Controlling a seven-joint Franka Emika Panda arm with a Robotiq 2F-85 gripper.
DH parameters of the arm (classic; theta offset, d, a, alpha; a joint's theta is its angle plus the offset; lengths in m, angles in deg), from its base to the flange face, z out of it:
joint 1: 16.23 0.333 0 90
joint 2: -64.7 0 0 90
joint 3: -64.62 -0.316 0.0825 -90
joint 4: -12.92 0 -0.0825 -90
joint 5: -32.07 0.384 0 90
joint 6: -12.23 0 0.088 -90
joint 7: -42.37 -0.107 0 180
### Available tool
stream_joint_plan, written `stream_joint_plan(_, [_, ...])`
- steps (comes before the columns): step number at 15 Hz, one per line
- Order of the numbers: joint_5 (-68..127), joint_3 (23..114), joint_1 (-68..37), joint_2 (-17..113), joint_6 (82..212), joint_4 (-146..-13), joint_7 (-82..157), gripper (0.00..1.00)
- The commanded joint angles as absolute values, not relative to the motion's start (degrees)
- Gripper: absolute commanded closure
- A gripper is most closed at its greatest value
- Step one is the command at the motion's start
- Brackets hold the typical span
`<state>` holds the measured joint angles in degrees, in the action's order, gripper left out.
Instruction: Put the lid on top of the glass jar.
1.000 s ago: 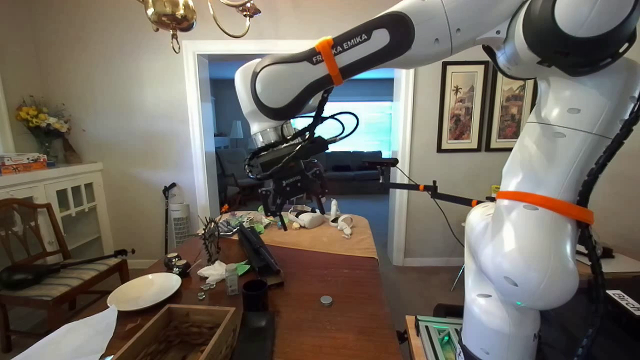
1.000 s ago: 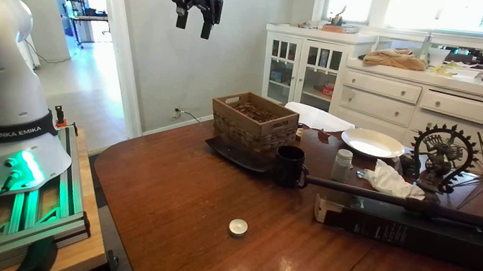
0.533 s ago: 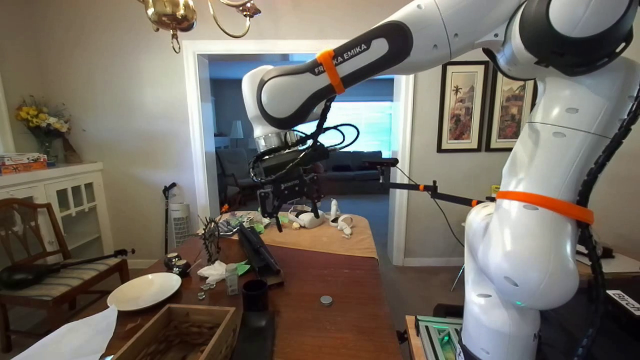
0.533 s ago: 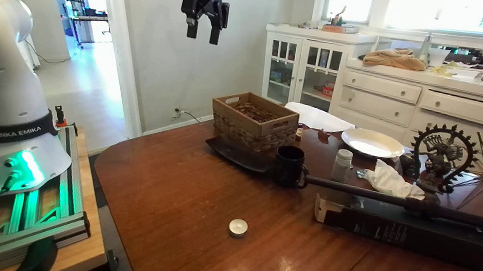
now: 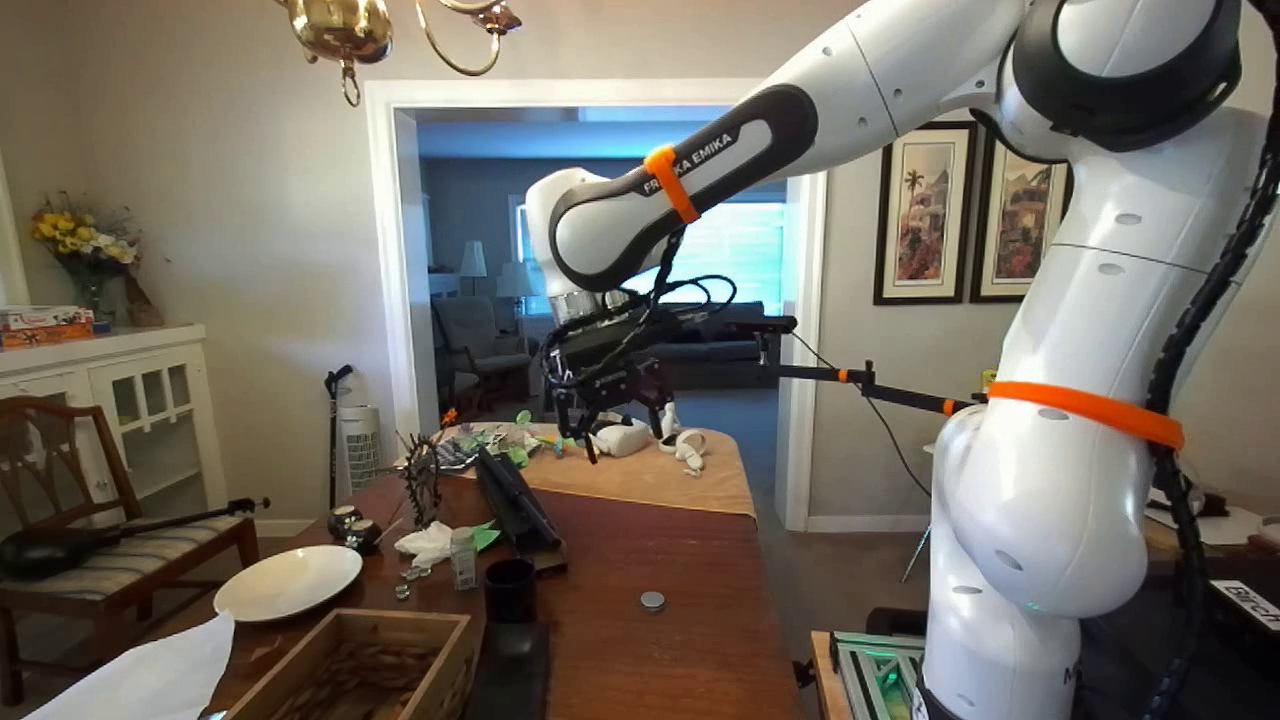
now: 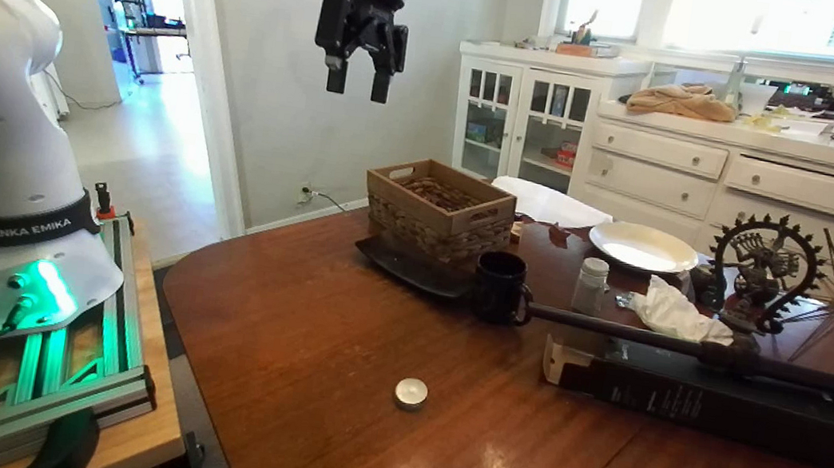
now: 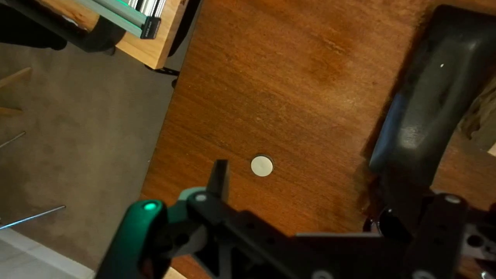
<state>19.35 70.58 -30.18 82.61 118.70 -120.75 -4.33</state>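
The lid is a small pale round disc lying flat on the wooden table, seen in both exterior views (image 5: 652,601) (image 6: 411,394) and in the wrist view (image 7: 262,166). The glass jar (image 5: 463,560) is a small clear jar standing upright behind the black mug; its top looks whitish in an exterior view (image 6: 590,287). The jar does not show in the wrist view. My gripper is high above the table, open and empty, in both exterior views (image 5: 628,440) (image 6: 357,89). In the wrist view the gripper (image 7: 304,170) has its fingers wide apart, with the lid seen between them, nearer the left finger (image 7: 220,178).
A black mug (image 6: 499,287), a dark curved tray (image 6: 413,264) and a wooden basket (image 6: 435,216) stand near the jar. A long black box (image 6: 710,393) with a dark rod over it lies close by. A white plate (image 6: 642,248), crumpled tissue (image 6: 684,313) and metal statue (image 6: 767,268) are farther along.
My arm and gripper have come lower and moved to the right in both exterior views. The fingers stay open. The lid and jar have not moved.
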Motion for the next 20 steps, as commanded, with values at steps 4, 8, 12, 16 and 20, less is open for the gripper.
stream_joint_plan(4, [16.7, 72.3, -32.0, 82.2, 123.9, -123.7, -1.1, 0.00])
stream_joint_plan(8, [16.0, 72.4, -32.5, 82.0, 125.0, -124.2, -1.1, 0.00])
stream_joint_plan(12, [15.5, 72.0, -32.4, 81.5, 124.3, -124.4, -1.6, 0.00])
stream_joint_plan(16, [13.4, 72.2, -34.7, 79.0, 129.0, -126.9, -14.5, 0.00])
stream_joint_plan(20, [14.3, 75.5, -36.7, 75.5, 127.8, -126.2, -19.2, 0.00])
